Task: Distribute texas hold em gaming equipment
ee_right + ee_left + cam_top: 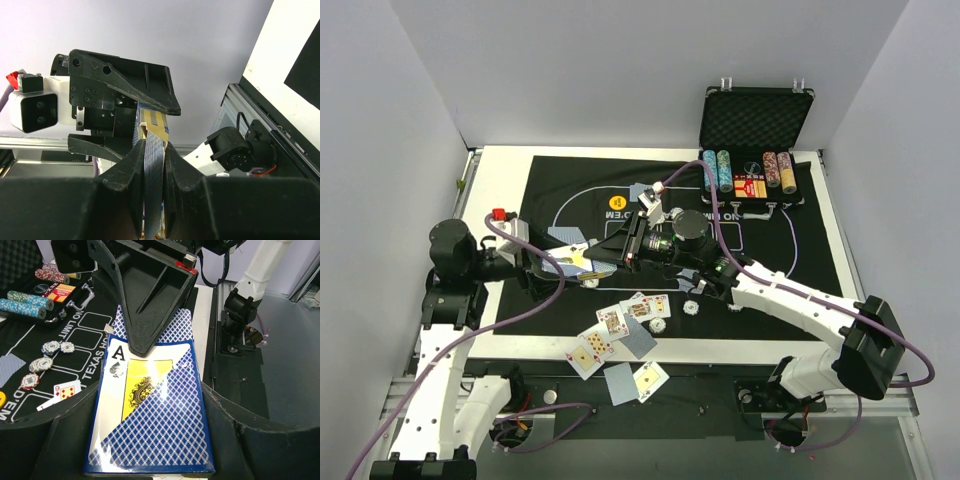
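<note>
A glossy playing card box with a blue cross-hatched pattern (150, 440) is held flat above the near left part of the black printed felt mat (780, 250). It is clamped across its width by the left gripper (560, 262), whose jaws are closed on its long edges. On top, an ace of spades (131, 382) is printed, partly covered by a printed cross-hatched card (165, 430) back. What sticks out of the box's far short end is pinched by the right gripper (154, 150), its jaws brought together on it. Whether any cards are caught cannot be told.

The cards are judged light, thin and slippery, and easily bent. A single one is best taken at an overhanging end or corner and slid out of the box. The box should be squeezed by its edges so that nothing is fanned out or spilled.

Below, loose cards (620, 325) are spread face up and face down by the mat's near edge. Striped-edge poker chips (42, 364) lie beside them, and a yellow round button disc (618, 200) lies farther off. More chips are racked in the black foam-lined case (755, 120) at the far right of the white worktop (500, 170).
</note>
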Available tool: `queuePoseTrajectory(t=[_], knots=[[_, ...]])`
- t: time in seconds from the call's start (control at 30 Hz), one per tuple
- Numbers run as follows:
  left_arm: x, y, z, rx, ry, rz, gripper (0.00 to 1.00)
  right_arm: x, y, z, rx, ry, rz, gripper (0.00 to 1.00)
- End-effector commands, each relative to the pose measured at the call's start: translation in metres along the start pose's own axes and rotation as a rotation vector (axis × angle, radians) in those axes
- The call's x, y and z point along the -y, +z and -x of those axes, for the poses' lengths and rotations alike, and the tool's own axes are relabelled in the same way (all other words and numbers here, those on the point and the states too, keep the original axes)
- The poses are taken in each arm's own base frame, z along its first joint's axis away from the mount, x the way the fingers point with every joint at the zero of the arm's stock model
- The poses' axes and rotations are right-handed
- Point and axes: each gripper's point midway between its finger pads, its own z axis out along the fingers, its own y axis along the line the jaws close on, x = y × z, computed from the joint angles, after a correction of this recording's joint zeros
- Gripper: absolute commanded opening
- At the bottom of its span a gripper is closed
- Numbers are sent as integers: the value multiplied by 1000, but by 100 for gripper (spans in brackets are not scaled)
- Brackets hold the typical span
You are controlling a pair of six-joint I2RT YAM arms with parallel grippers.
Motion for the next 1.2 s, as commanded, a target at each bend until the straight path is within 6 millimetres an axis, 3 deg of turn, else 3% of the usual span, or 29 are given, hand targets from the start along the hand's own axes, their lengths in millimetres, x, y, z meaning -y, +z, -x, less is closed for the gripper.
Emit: queuePoseTrajectory(t=[0.0,0.23,0.33,0.43,0.63,0.77,0.9,1.17], knots=[[-2,-2,12,-1,41,18,41,-40,-11,-6,-26,-91,96,6],[-1,-3,3,-43,28,4,32,-34,-9,-7,-32,-87,87,6],[-1,-3,3,-52,31,17,37,-31,-9,-8,-40,-92,76,6],[1,-4,-1,-71,9,22,50,-27,-9,-9,-47,-102,55,6],[3,-5,-19,-142,25,18,55,-24,-10,-10,-53,-113,39,4],[12,-6,-26,-158,43,-27,47,-22,-9,-11,-67,-113,32,3],[20,-9,-33,-194,74,-64,30,-17,-10,-13,-86,-122,8,3],[27,-16,-50,-291,67,-112,27,-9,-11,-15,-99,-115,-22,2]])
